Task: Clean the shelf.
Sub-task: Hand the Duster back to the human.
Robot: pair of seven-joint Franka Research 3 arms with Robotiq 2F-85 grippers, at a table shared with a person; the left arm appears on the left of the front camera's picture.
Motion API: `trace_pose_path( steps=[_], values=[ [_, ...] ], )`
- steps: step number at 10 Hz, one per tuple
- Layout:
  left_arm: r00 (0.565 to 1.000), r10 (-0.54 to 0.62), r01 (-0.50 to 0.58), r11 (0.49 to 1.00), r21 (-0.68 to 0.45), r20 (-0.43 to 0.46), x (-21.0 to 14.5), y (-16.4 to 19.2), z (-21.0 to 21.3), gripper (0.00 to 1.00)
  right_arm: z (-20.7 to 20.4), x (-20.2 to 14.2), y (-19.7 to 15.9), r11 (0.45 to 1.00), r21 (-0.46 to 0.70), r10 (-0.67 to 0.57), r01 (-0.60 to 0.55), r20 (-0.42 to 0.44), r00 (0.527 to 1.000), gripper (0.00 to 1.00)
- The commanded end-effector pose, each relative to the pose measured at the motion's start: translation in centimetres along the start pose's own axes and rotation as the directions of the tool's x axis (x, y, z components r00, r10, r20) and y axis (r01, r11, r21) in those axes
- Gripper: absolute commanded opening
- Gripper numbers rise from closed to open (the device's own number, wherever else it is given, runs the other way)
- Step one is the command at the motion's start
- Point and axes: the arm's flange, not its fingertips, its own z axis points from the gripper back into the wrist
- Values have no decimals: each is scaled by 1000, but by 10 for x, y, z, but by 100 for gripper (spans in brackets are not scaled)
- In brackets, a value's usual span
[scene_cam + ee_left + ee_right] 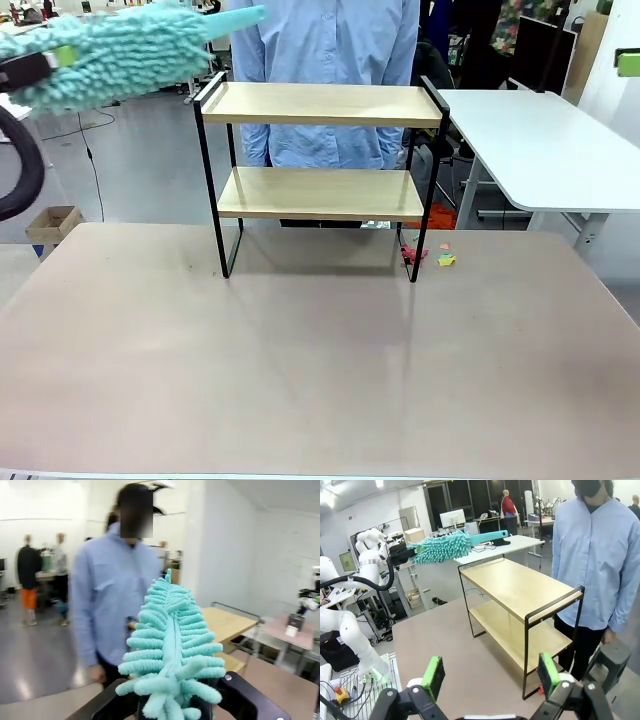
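white walls | grey floor (130,170) | white desk (545,140) right

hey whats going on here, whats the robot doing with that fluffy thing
The left end effector is shut on a teal microfiber duster, holding it in the air up beside the left end of the shelf, not touching the boards. Both wooden boards are bare. The right end effector is open and holds nothing, up in the air off to the right. A person in a light blue shirt stands right behind the shelf.
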Motion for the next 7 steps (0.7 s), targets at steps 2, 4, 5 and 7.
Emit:
trace_pose_path(
  steps=[2, 4, 5, 7],
  values=[
    [999, -2, -8, 969, 249, 39, -1, 3, 35, 18, 1, 2, -1, 1000, 1, -1, 1, -5, 1000, 100],
    [1000, -15, 8, 914, 405, 15, -14, 6, 57, 18, 1, 2, -1, 1000, 1, -1, 1, -5, 1000, 100],
    [1000, -16, 22, 894, 448, -18, -23, 7, 62, 18, 1, 2, -1, 1000, 1, -1, 1, -5, 1000, 100],
    [998, -24, 51, 865, 499, -62, -47, 1, 69, 18, 1, 2, -1, 1000, 1, -1, 1, -5, 1000, 100]
  ],
)
